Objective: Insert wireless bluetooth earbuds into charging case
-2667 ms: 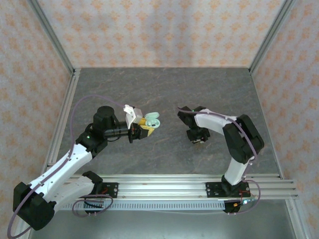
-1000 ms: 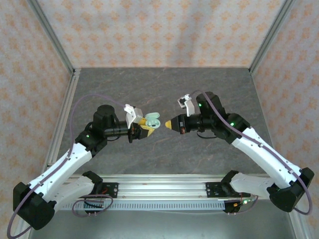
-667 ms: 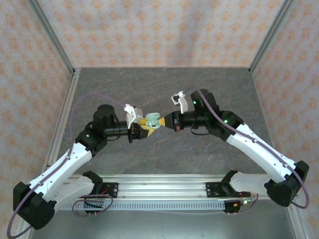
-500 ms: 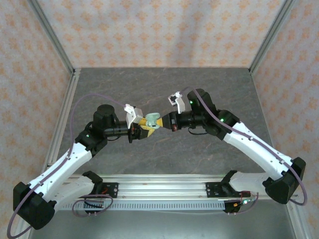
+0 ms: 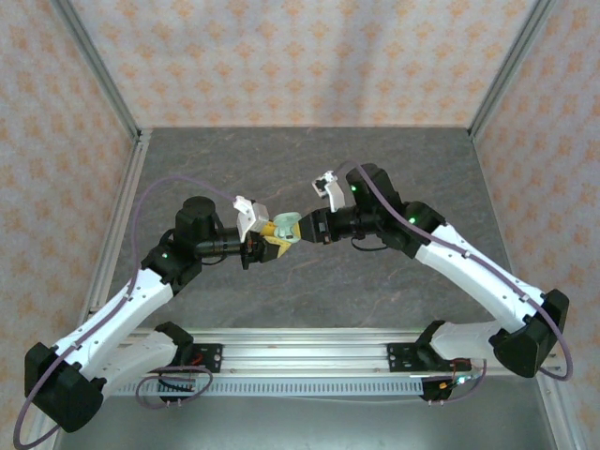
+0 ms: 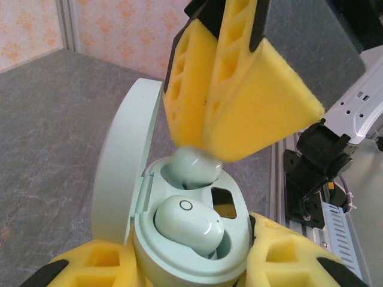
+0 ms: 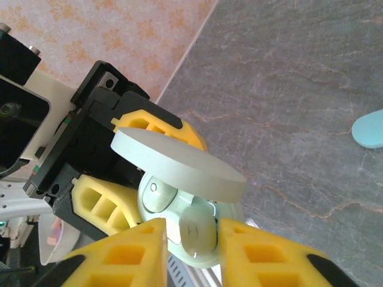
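In the last few seconds the right arm (image 5: 469, 272) has swung in from the right, and its tool now meets the case that the left one holds. The left arm (image 5: 141, 291) has kept its place throughout.

On the left, the left tool (image 5: 274, 236) is clenched on the charging case (image 6: 179, 263), a yellow pad pressing on each side of the mint-green base. The case is lifted clear of the grey worktop (image 5: 309, 169), near its middle. Its lid (image 6: 122, 161) stands open, hinged up on the left side in the left wrist view.

Inside the base, one earbud (image 6: 188, 221), pale mint-white with a small ring mark on it, sits in the nearer socket. A dark window shows in the base just beside it.

Next comes the second earbud (image 6: 191, 166), at the mouth of the farther socket, right under the tips of the other tool. It is blurred in the left wrist view, so how deep it sits I cannot tell.

On the right, the right tool (image 5: 309, 228) points left into the open case. In the right wrist view its two yellow pads (image 7: 122, 257) stand slightly parted with that second earbud between them. I cannot tell whether they grip it or have let go.

Far right in that same view, a pale blue rounded piece (image 7: 368, 128) lies on the worktop, cut off by the edge.
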### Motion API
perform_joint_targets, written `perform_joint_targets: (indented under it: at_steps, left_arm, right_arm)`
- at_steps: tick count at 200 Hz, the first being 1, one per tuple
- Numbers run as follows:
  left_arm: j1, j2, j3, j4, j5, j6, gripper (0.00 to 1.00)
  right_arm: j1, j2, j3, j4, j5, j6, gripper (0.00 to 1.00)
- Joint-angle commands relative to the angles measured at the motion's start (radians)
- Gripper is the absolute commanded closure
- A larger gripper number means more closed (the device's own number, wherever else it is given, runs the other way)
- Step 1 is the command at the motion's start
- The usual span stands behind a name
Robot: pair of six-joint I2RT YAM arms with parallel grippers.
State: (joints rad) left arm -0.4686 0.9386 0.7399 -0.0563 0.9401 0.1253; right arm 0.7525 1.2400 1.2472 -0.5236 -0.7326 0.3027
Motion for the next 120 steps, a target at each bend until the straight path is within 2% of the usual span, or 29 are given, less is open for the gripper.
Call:
perform_joint_targets:
  at_steps: [1,53,94,120]
  left_arm:
    - [0.008,-0.001,0.028,0.027,0.034,0.000,0.87]
    - [0.008,-0.005,0.026,0.019,0.031,0.003,0.87]
    - [0.008,-0.009,0.029,0.018,0.035,0.004,0.87]
    - [0.007,-0.008,0.026,0.029,0.046,-0.005,0.87]
  right_arm:
    - [0.007,0.004,0.045,-0.024,0.012,-0.012,0.68]
    - [0.007,-0.007,0.076,-0.081,0.024,-0.028,0.65]
    - [0.000,-0.100,0.113,-0.164,0.170,-0.050,0.63]
    - [-0.030,-0.088,0.135,-0.161,0.224,-0.006,0.61]
